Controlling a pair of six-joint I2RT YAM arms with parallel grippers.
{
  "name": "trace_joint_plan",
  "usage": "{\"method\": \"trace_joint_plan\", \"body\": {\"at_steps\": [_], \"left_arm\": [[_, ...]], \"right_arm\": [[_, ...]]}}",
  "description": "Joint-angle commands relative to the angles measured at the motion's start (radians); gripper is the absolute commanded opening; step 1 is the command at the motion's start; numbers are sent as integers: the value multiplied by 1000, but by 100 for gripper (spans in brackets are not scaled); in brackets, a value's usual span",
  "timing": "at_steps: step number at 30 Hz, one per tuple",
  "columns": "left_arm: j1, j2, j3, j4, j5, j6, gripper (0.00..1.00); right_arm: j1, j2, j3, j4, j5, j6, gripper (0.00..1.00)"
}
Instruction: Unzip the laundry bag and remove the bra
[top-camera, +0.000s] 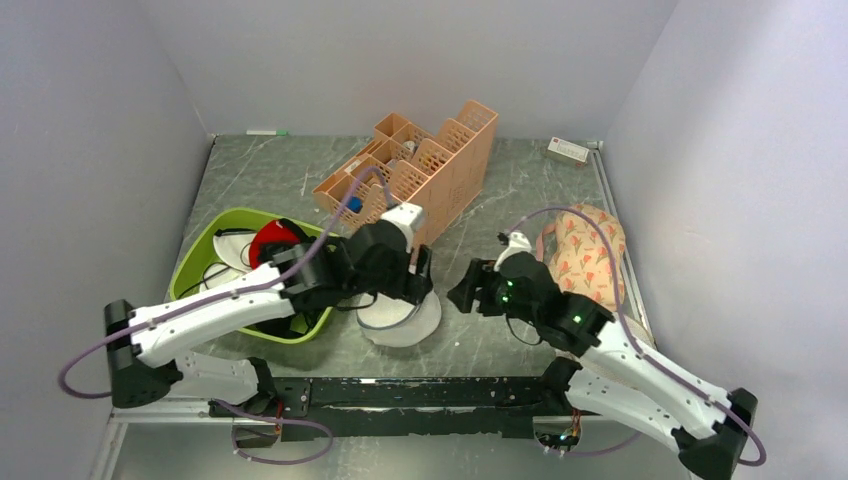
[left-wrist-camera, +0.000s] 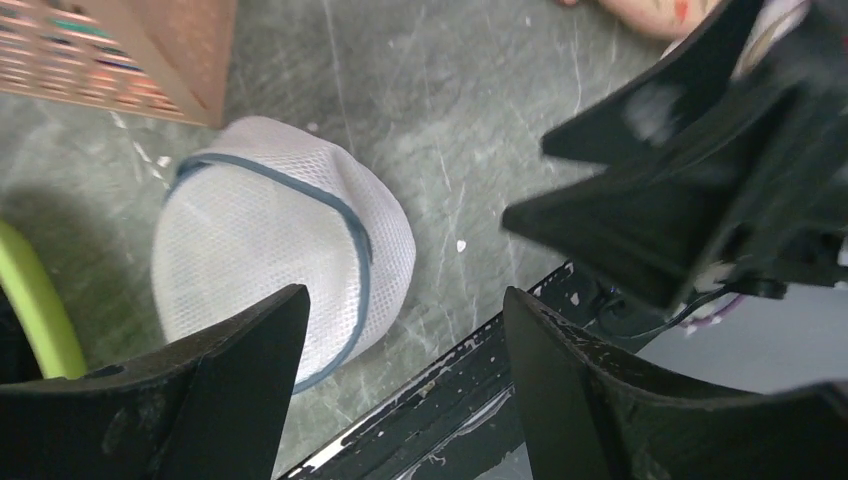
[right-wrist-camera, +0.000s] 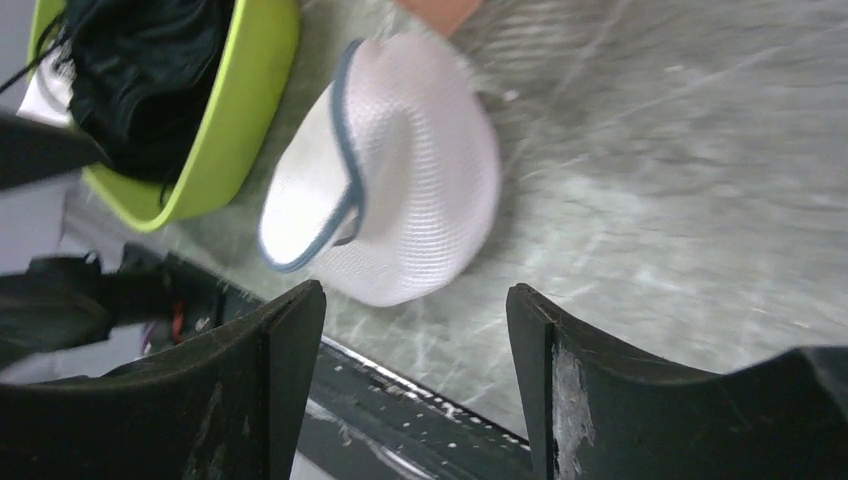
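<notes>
Left fingers: spread wide with nothing between them. They hang just over the far edge of the laundry bag.
Right fingers: also spread wide and empty. They point left at the bag from a little to its right, apart from it.
Laundry bag: a white mesh round slumped on the table by the near edge, just right of the green basin. A blue-grey trim curves over its top. I cannot tell whether the zip along that trim is open.
Bearing from the fingers: the bag lies near and below the left fingers, off to one side of their gap in the left wrist view. From the right fingers it lies straight ahead to the left, lined up with their gap.
Long axis: none to speak of, since the bag is round. The trim line is the only thing to aim at.
Nearer arm: the left, by a clear margin.
Bra: not in view, most likely still inside the bag. A red shape lies in the far part of the basin, left of the bag and partly behind the left arm, beside a black garment.
Judgement: the bra looks to be still in the bag, so most of the work seems left to do.
Around: an orange lattice organiser stands far of the bag and a floral cloth lies at the right.
</notes>
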Motion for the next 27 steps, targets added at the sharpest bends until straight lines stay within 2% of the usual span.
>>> {"method": "trace_joint_plan", "body": {"at_steps": [1, 5, 14, 17, 27], "left_arm": [[69, -94, -20, -48, -5, 5, 83], [124, -174, -37, -78, -29, -9, 84], [169, -260, -86, -121, -60, -38, 87], [175, -272, -101, -119, -56, -39, 87], [194, -279, -151, -89, -25, -30, 88]], "right_arm": [[2, 103, -26, 300, -295, -32, 68], [1, 236, -21, 500, -453, -4, 67], [7, 528, -25, 803, -625, 70, 66], [10, 595, -74, 898, -628, 87, 66], [8, 784, -208, 1003, -561, 37, 65]]}}
